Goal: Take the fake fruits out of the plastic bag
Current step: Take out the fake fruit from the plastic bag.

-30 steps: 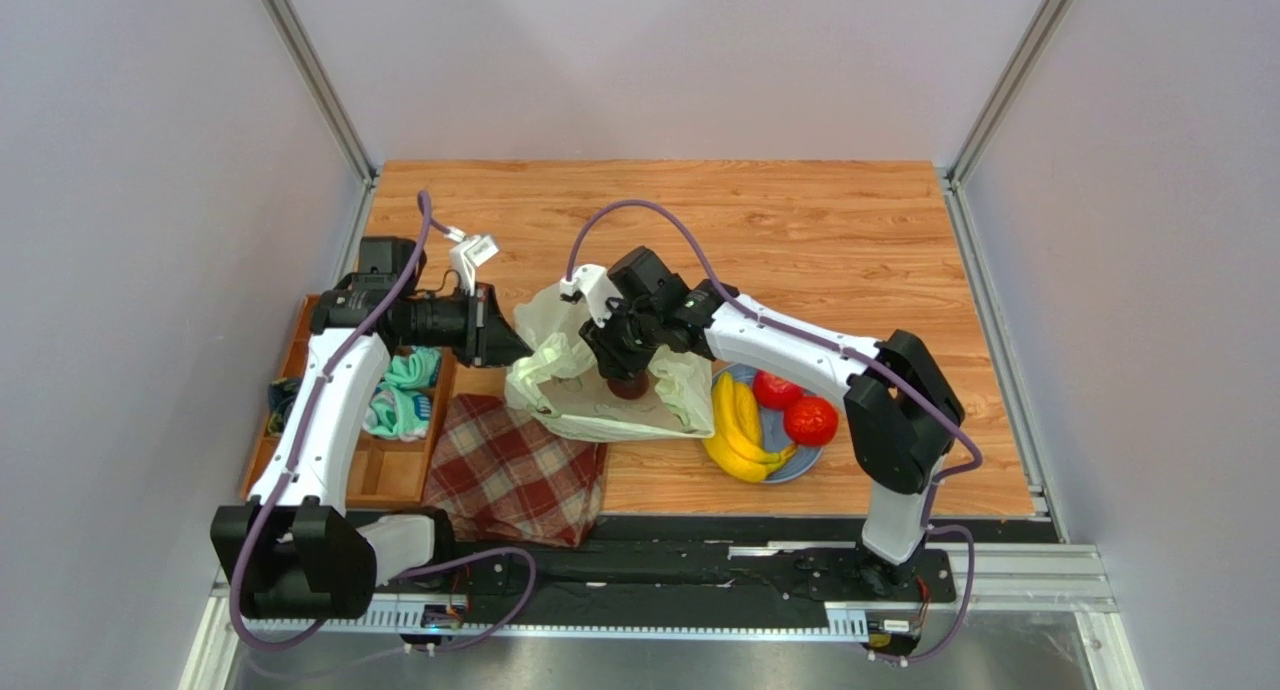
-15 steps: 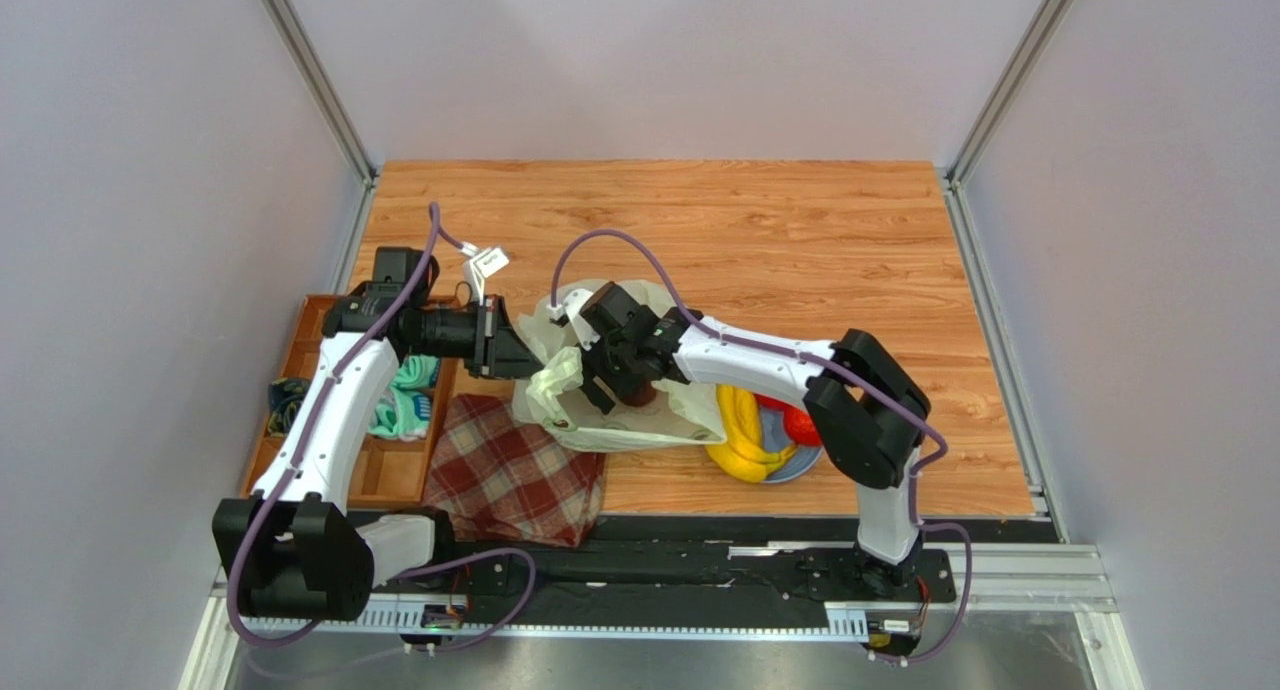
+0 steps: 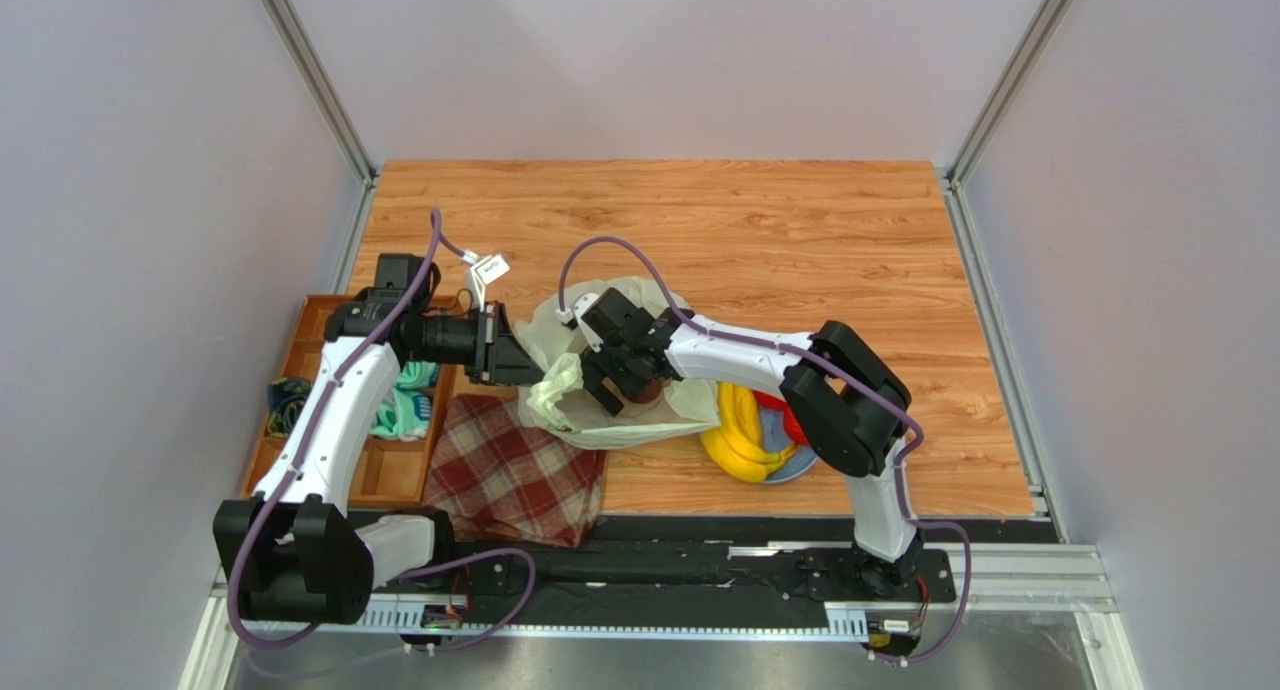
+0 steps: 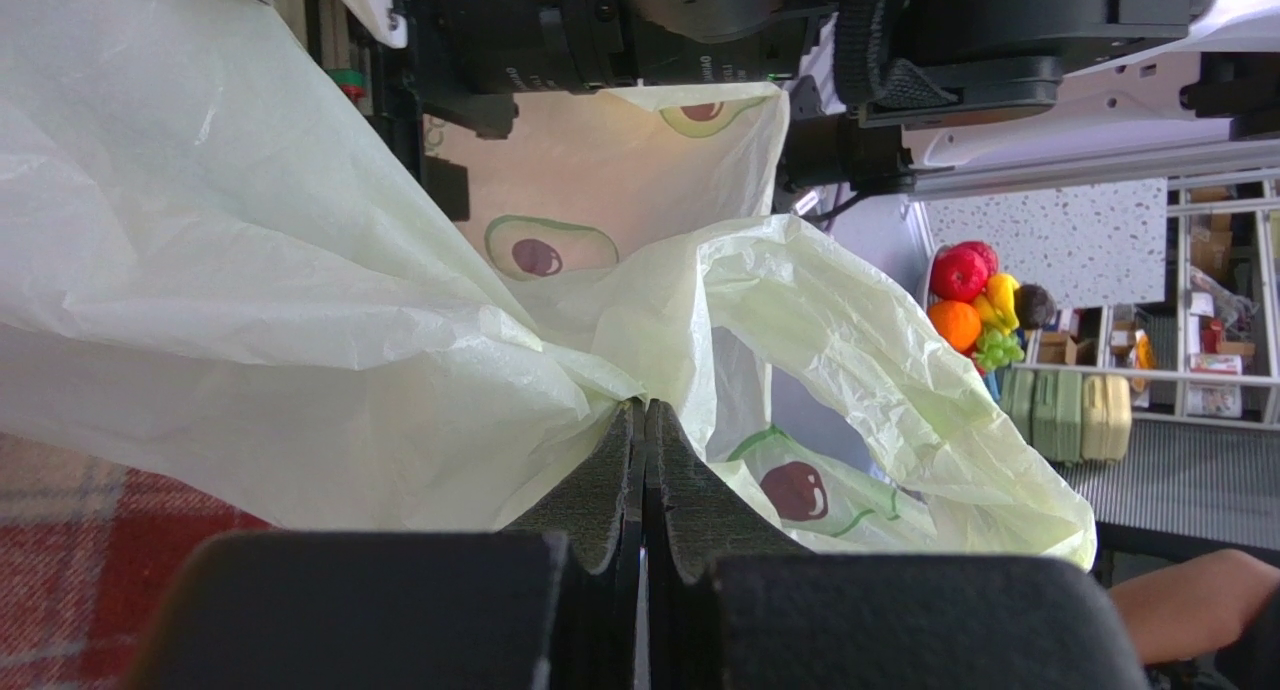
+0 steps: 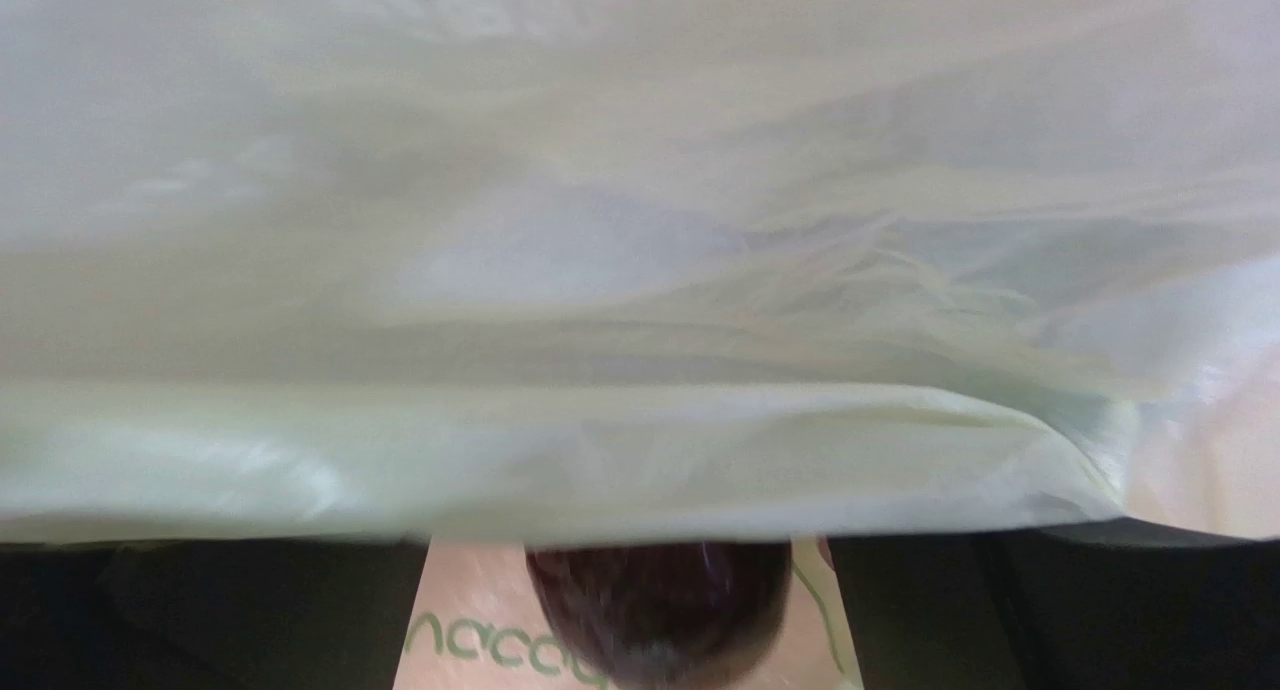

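The pale yellow-green plastic bag (image 3: 601, 420) lies crumpled at mid-table. My left gripper (image 3: 511, 357) is shut on its left edge, the film pinched between the pads (image 4: 645, 408). My right gripper (image 3: 613, 378) reaches into the bag mouth. In the right wrist view bag film (image 5: 601, 270) covers most of the frame. Below it a dark purple fruit (image 5: 661, 608) sits between the wide-apart fingers (image 5: 211, 615), touching neither. The yellow banana bunch (image 3: 736, 428) lies on the blue plate (image 3: 793, 468). A red fruit (image 3: 781, 420) is partly hidden under my right forearm.
A red plaid cloth (image 3: 511, 473) lies in front of the bag, toward the near edge. A wooden tray (image 3: 338, 465) holding teal items (image 3: 398, 398) stands at the left. Metal frame posts and grey walls close in both sides.
My right gripper has opened and pushed a little left, deeper into the bag; its elbow swung left over the plate. My left gripper moved slightly toward the near edge, still pinching the bag.
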Action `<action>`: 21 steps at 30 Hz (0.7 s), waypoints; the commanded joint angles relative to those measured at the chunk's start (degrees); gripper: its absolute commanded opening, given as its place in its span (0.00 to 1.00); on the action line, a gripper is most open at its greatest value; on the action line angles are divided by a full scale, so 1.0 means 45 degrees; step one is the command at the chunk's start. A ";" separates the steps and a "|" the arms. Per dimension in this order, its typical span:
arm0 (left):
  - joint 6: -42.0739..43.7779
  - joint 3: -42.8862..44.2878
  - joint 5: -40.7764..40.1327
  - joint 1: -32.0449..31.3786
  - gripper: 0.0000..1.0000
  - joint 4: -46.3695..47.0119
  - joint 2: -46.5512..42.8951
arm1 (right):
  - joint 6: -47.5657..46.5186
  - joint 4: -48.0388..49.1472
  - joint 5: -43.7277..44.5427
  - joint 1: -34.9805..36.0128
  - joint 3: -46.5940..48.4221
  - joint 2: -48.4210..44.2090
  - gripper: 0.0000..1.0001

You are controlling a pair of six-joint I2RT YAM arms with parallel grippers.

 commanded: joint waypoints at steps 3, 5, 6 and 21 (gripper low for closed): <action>-0.0118 0.0152 0.0409 -0.0044 0.00 0.0060 -0.0460 | -0.2207 -0.2302 0.0272 0.0045 0.1005 -0.0947 0.95; -0.0157 0.0152 0.0429 -0.0044 0.00 0.0119 -0.0480 | -0.2580 -0.3101 0.0000 0.0025 0.1142 -0.0771 0.93; -0.0196 0.0133 0.0429 -0.0025 0.00 0.0119 -0.0519 | -0.2697 -0.3261 -0.0137 0.0025 0.1162 -0.0480 0.91; -0.0860 0.0113 0.0369 -0.0025 0.00 0.0976 -0.0949 | -0.4046 -0.4159 -0.1974 -0.0209 0.3680 -0.1333 0.38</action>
